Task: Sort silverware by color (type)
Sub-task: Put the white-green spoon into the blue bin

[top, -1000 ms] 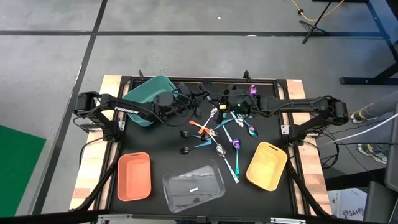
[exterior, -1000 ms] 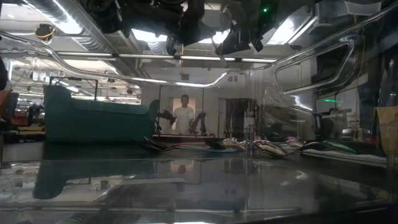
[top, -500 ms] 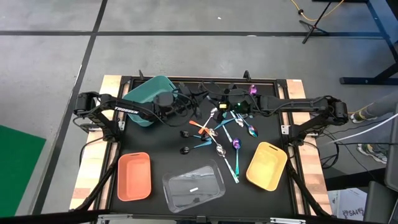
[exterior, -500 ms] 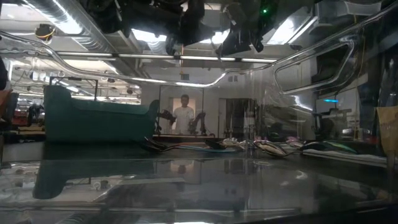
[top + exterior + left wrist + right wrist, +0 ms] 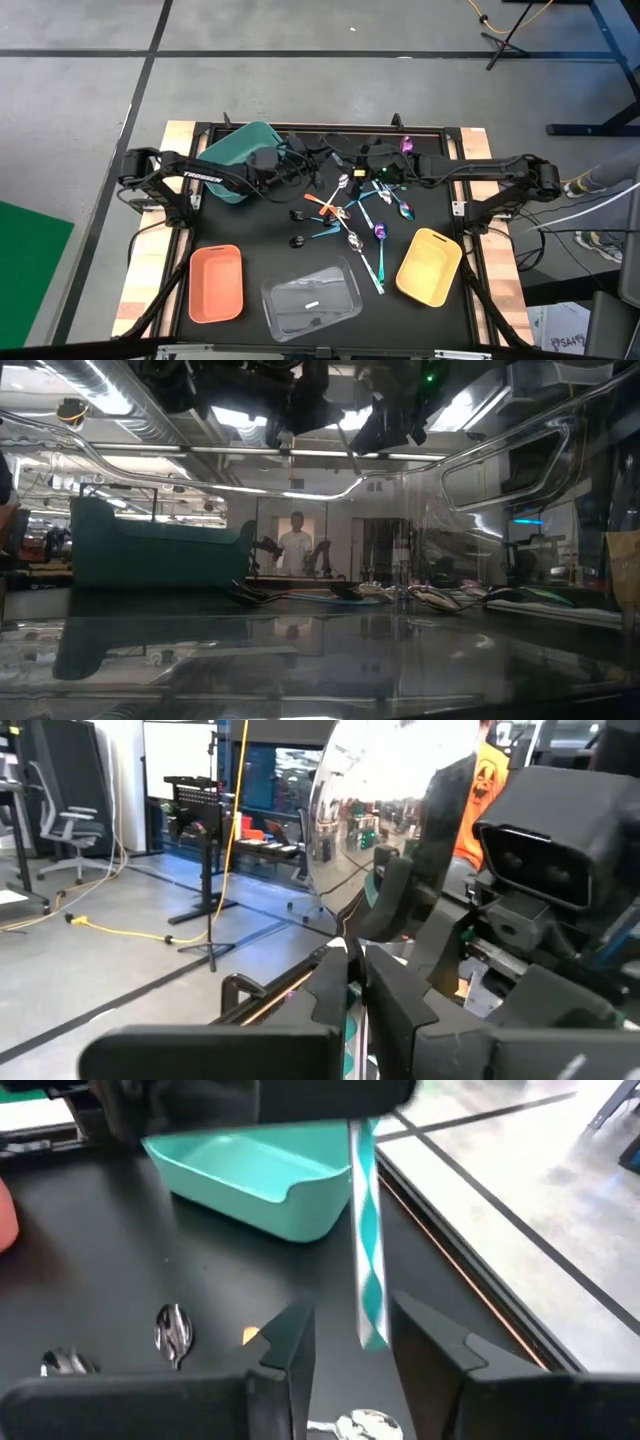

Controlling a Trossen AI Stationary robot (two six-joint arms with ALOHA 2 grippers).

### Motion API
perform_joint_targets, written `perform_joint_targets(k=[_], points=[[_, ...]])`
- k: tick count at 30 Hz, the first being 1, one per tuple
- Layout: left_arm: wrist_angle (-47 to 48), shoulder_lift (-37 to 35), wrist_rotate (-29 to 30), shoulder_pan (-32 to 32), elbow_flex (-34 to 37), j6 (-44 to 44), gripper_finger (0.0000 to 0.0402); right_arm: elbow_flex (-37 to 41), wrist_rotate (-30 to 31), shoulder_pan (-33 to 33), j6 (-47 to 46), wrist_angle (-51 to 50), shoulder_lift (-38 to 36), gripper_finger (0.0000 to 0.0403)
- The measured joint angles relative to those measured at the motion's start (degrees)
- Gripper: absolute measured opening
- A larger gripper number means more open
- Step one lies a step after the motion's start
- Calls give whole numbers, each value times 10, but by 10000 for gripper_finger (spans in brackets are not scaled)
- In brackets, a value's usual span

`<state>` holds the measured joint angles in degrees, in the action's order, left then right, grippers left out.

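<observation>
My right gripper (image 5: 345, 1342): over the back middle of the table, fingers parted, with a teal spoon handle (image 5: 368, 1240) standing upright in the gap between them; I cannot tell whether either pad touches it.
My left gripper (image 5: 357, 982): fingers pinched close together around the top of that same teal handle, facing my right arm's wrist at close range.
Spoon pile (image 5: 362, 212): loose on the black mat just in front of both grippers, teal, orange and silver handles crossing one another.
Silver spoon bowls (image 5: 173, 1327): lying on the mat below my right fingers.
Teal bin (image 5: 243, 152): back left of the mat, partly under my left arm.
Salmon bin (image 5: 216, 284): front left, well apart from the pile.
Clear bin (image 5: 310, 297): front middle, one small pale piece in it.
Yellow bin (image 5: 429, 266): front right, just beside the end of a long teal-handled spoon (image 5: 379, 262).
Room beyond: a person (image 5: 295, 544) stands far behind the table.
</observation>
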<state>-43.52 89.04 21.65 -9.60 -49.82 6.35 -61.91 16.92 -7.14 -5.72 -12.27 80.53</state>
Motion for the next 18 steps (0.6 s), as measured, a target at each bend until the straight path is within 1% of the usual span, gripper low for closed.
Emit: perform_joint_targets(k=[4, 7, 9, 13, 18], points=[[49, -28, 0, -10, 0, -9, 17, 0, 0, 0, 0, -33, -26, 117], [116, -65, -1, -22, 0, -10, 17, 0, 1, 0, 0, -69, -49, 117], [174, -99, -1, -34, 0, -10, 17, 0, 6, 0, 0, -92, -65, 117], [313, -173, -1, -63, 0, -10, 17, 0, 36, 0, 1, -133, -92, 117], [460, -264, -1, -102, 0, -8, 17, 0, 67, 0, 0, -151, -113, 117]])
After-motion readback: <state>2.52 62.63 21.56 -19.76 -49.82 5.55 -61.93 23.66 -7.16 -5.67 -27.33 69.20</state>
